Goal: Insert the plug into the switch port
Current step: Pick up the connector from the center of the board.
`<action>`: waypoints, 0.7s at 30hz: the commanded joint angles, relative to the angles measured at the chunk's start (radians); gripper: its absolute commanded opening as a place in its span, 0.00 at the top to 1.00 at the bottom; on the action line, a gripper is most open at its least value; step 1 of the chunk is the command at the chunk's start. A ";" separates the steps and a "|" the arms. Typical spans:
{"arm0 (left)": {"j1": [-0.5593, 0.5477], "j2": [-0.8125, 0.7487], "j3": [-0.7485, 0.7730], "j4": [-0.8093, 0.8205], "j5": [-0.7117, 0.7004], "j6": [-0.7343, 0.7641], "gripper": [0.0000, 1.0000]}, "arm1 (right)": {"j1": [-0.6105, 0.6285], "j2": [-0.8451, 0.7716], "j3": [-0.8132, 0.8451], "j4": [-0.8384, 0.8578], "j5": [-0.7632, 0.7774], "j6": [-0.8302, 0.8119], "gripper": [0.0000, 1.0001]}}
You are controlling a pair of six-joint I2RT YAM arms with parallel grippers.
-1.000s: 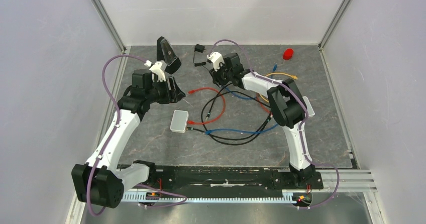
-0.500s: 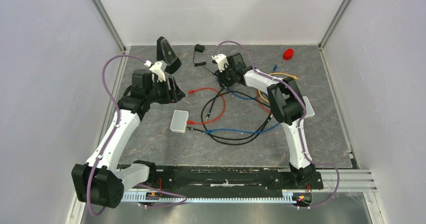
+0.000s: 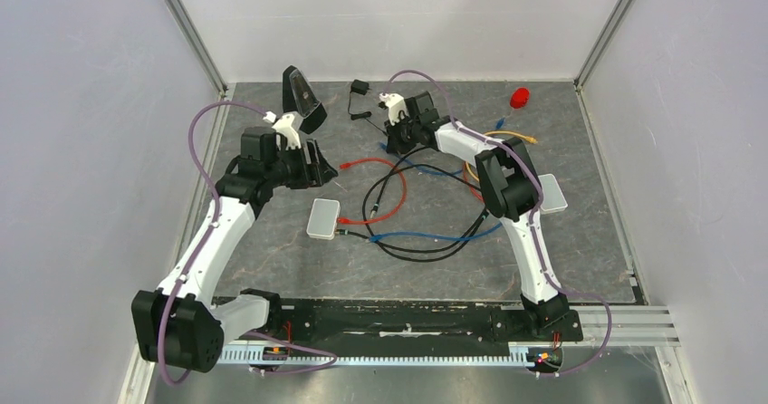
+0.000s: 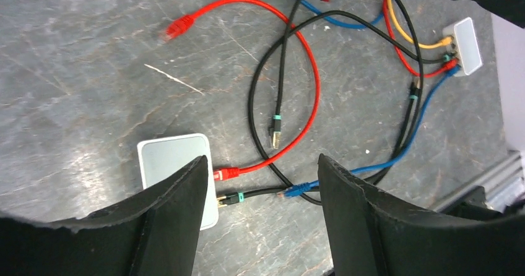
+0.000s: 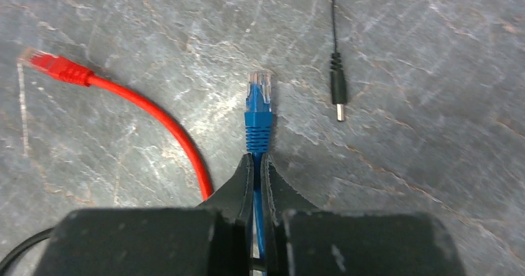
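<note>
My right gripper point(image 5: 256, 158) is shut on a blue cable just behind its blue plug point(image 5: 258, 112), which sticks out ahead of the fingertips low over the table. In the top view this gripper point(image 3: 396, 139) is at the back middle. A flat pale box point(image 3: 322, 218) lies left of centre. Its right edge holds the switch port, with a red plug point(image 4: 224, 174) and a black plug point(image 4: 228, 198) at that edge. My left gripper point(image 4: 261, 161) hangs open above the box point(image 4: 170, 158) with nothing between its fingers.
A tangle of red, black, blue and yellow cables point(image 3: 408, 205) covers the middle. A second pale box point(image 3: 551, 193) with several cables plugged in lies right. A black wedge device point(image 3: 302, 91), a black adapter point(image 3: 360, 87) and a red object point(image 3: 519, 97) stand at the back. Another loose blue plug point(image 4: 297, 189) lies near the first box.
The right gripper's jaws have closed on the blue cable behind its plug, and its arm has shifted slightly left. The left arm has barely moved.
</note>
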 commanded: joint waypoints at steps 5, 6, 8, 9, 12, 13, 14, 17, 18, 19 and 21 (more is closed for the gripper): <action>0.002 0.083 -0.062 0.264 0.170 -0.210 0.26 | 0.010 0.006 -0.056 0.213 -0.220 0.186 1.00; 0.002 0.103 -0.061 0.295 0.168 -0.223 0.25 | 0.010 -0.017 -0.082 0.282 -0.229 0.205 1.00; 0.002 0.162 -0.046 0.340 0.174 -0.228 0.25 | 0.009 -0.057 -0.123 0.352 -0.254 0.227 1.00; 0.002 0.188 -0.037 0.356 0.168 -0.227 0.25 | 0.009 -0.074 -0.137 0.372 -0.263 0.229 1.00; 0.003 0.269 -0.010 0.407 0.153 -0.214 0.24 | 0.007 -0.123 -0.163 0.401 -0.299 0.205 1.00; 0.004 0.291 0.002 0.426 0.162 -0.214 0.24 | 0.007 -0.137 -0.170 0.404 -0.304 0.198 1.00; 0.005 0.305 0.009 0.450 0.164 -0.216 0.24 | 0.007 -0.148 -0.176 0.404 -0.314 0.192 1.00; 0.005 0.371 0.028 0.578 0.199 -0.240 0.24 | 0.007 -0.192 -0.219 0.447 -0.336 0.203 1.00; 0.005 0.394 0.044 0.593 0.208 -0.242 0.24 | 0.006 -0.208 -0.240 0.473 -0.347 0.210 1.00; 0.005 0.423 0.054 0.616 0.221 -0.246 0.24 | 0.006 -0.222 -0.263 0.499 -0.366 0.217 1.00; 0.005 0.463 0.062 0.680 0.246 -0.259 0.24 | 0.006 -0.259 -0.312 0.555 -0.381 0.231 1.00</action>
